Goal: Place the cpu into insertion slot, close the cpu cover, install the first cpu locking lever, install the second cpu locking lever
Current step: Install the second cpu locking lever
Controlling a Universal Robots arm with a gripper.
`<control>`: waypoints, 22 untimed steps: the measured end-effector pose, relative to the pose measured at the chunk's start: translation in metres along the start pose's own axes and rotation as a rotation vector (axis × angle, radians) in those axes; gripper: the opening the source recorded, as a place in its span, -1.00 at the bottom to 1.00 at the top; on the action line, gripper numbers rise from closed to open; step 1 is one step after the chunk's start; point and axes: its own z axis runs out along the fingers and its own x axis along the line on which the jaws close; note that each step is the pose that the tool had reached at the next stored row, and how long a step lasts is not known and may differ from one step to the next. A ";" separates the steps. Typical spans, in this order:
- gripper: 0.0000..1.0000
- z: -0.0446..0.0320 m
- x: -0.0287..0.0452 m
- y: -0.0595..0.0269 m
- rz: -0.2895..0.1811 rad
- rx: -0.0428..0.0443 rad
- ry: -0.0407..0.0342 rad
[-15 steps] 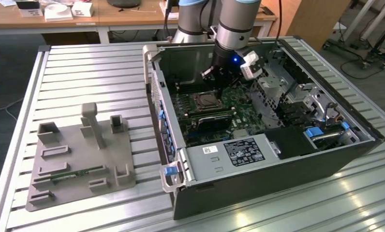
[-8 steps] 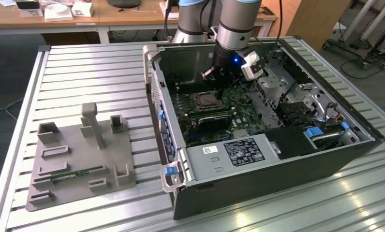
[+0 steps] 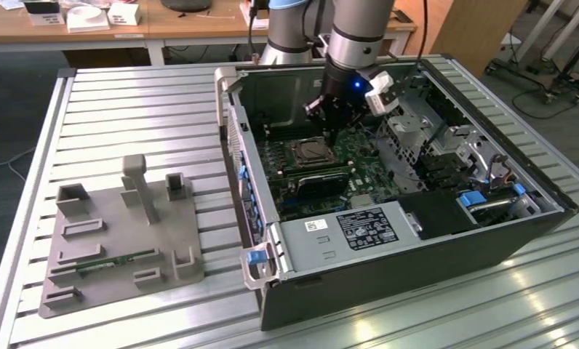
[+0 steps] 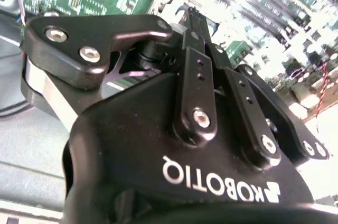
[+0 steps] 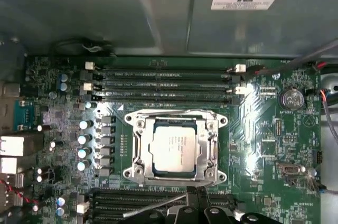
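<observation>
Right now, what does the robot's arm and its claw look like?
The arm is a round silver-grey tube with a light blue ring at a joint near the top. Toward the wrist it turns black, with a small blue light and a white block mounted beside it in the exterior view. The claw is matte black, built of flat jointed links held by silver screws, with white lettering across its body.

**Robotics lab / test bench**

Looks like a lab. Open PC tower [image 3: 406,211] on a slatted aluminium worktable [image 3: 134,109], grey 3D-printed fixture [image 3: 115,240] at 8 o'clock. Wooden desk [image 3: 173,25] with small white boxes [image 3: 86,16] at 11, wheeled stands [image 3: 551,65] at 2.
</observation>
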 end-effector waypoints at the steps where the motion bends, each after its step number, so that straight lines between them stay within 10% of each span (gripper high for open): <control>1: -0.79 0.0000 0.0002 -0.0026 0.000 0.0001 0.0000; 22: -0.79 0.0004 0.0473 -0.0149 0.000 0.0001 0.0004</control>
